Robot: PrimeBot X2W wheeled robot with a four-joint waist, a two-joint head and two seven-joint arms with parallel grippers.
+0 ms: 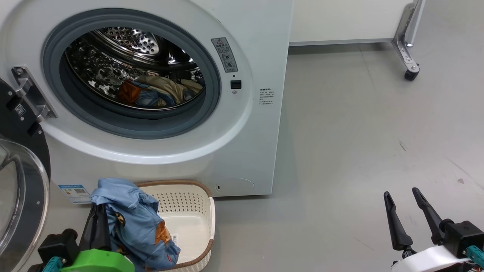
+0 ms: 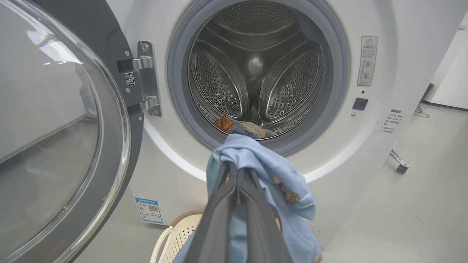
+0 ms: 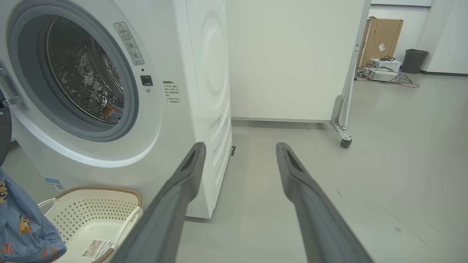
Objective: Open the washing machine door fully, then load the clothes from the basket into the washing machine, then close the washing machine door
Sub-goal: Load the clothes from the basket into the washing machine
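1. We face the washing machine [image 1: 261, 143] front on. Its round mouth is open, and the steel drum [image 2: 256, 62] looks straight back along the left gripper's fingers.
2. The washing machine door [image 1: 19, 128] stands swung out on the hinge at the machine's left side, with its clear glass bowl at the left edge of the head view.
3. The left gripper [image 2: 237, 170] has its jaws pressed together on a light blue garment [image 1: 132, 223]. The fingers point up toward the lower lip of the drum mouth.
4. That garment drapes over the fingertips and hangs with its long axis vertical. Its lower folds trail down over the left end of the basket [image 1: 210, 211].
5. The basket sits on the floor [image 1: 340, 151] just in front of the machine's lower panel, mouth up.
6. A bundle [image 1: 159, 92] of blue, orange-brown and cream cloth lies low in the drum, spread sideways along its bottom.
7. The right gripper [image 1: 401, 192] hangs over bare floor well to the right of the machine. Its jaws are spread wide with nothing between them, and its fingers point up the head view.
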